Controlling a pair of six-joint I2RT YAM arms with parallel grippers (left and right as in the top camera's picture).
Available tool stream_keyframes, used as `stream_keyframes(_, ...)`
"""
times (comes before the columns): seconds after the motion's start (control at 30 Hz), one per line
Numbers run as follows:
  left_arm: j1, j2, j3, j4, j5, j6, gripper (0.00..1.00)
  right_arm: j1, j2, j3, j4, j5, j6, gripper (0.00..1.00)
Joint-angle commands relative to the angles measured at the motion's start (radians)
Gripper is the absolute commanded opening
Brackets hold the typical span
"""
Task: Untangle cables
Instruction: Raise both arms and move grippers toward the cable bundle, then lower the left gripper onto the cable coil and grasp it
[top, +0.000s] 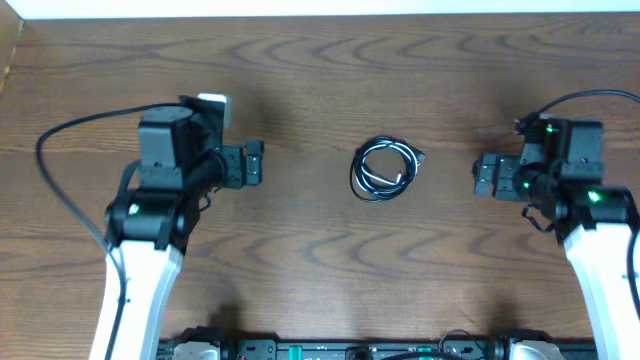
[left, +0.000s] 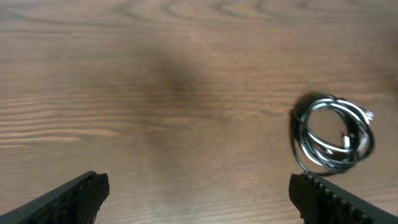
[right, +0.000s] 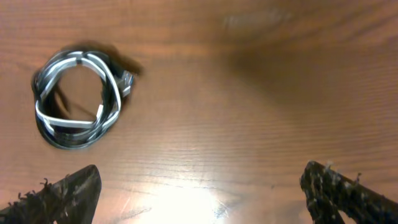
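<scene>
- Finds the cables (top: 385, 170) tightly coiled in the middle of the desk (top: 320, 60).
- Shows left fingers (left: 74, 196) and right fingers (right: 348, 193) spread wide, empty, flanking the coil.
- Leaves all untangling undone.

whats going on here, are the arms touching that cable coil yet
Not yet. The cables lie in a small coil, black with one white strand, on the wooden table. The left gripper and right gripper sit on either side of it, both open and empty, neither touching it.

Bare brown wood-grain table (top: 320, 270)
</scene>
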Motion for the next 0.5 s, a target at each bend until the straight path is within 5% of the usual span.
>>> stream_keyframes(0.0, -0.034, 0.103, 0.009, 0.016, 0.095, -0.024, 0.98, 0.006, 0.068, 0.101, -0.048, -0.069, -0.032, 0.99)
stream_keyframes(0.47, -0.279, 0.429, 0.014, 0.294, 0.2, -0.117, 0.98, 0.006, 0.166, 0.282, -0.28, -0.199, -0.201, 0.99)
